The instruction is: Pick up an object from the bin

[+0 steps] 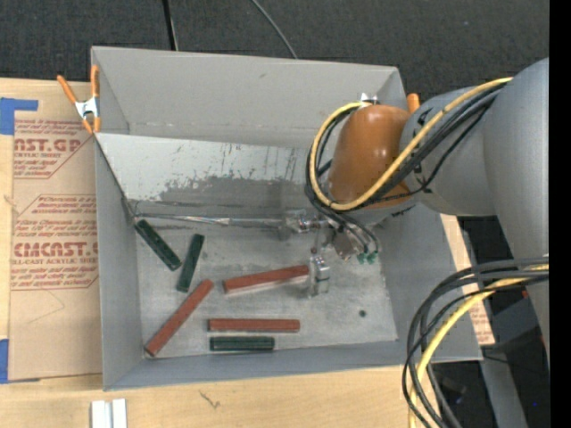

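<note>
Camera view, stick at the gripper: a red-brown flat stick (266, 281) lay on the bin floor, a little right of centre. It was almost level across the view, with its right end slightly higher.
Contact: the stick's right end sat at the gripper (319, 279) tip, touching it or just beside it. I could not tell which.
Grip state: I could not tell whether it stood apart, together, or clamped on the stick. The metal tip was too small and cluttered to read.
Gripper position: low in the bin, just above the floor, toward the right wall.
Near neighbours: a second red-brown stick (254, 325) lay level near the front wall. A dark green stick (242, 344) lay just beside and parallel to it, on the front side. Both were apart from the stick at the gripper.
Farther left: a long red-brown stick (179, 317) ran diagonally toward the front-left corner. Two short dark green sticks lay near each other above it. One (189, 262) was tilted steeply and the other (157, 243) slanted the opposite way, close to the left wall.
Layout: all six sticks lay flat and none were stacked.
Bin: a grey metal bin (241, 87) with sloped walls and a scuffed floor.
Arm: an orange cover (370, 154) sat on the wrist above the gripper, with yellow-and-black cables (417, 150) looped round it. The grey arm body (500, 150) entered from the right.
</note>
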Robot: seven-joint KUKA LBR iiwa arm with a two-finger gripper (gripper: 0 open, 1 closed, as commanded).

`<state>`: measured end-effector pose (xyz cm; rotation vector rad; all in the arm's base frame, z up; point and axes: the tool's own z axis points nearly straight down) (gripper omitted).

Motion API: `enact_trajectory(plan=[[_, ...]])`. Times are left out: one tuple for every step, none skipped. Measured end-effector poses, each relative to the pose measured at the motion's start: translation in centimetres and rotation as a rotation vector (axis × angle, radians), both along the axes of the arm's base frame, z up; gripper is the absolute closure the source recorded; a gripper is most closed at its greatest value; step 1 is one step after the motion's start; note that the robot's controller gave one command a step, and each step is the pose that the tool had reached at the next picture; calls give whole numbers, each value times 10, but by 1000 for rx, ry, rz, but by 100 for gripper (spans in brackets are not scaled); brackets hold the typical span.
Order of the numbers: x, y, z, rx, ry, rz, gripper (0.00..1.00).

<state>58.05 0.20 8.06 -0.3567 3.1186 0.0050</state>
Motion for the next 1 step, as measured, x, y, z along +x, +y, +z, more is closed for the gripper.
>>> enact_trajectory(plan=[[-37, 27, -11, -3, 0, 114, 100]])
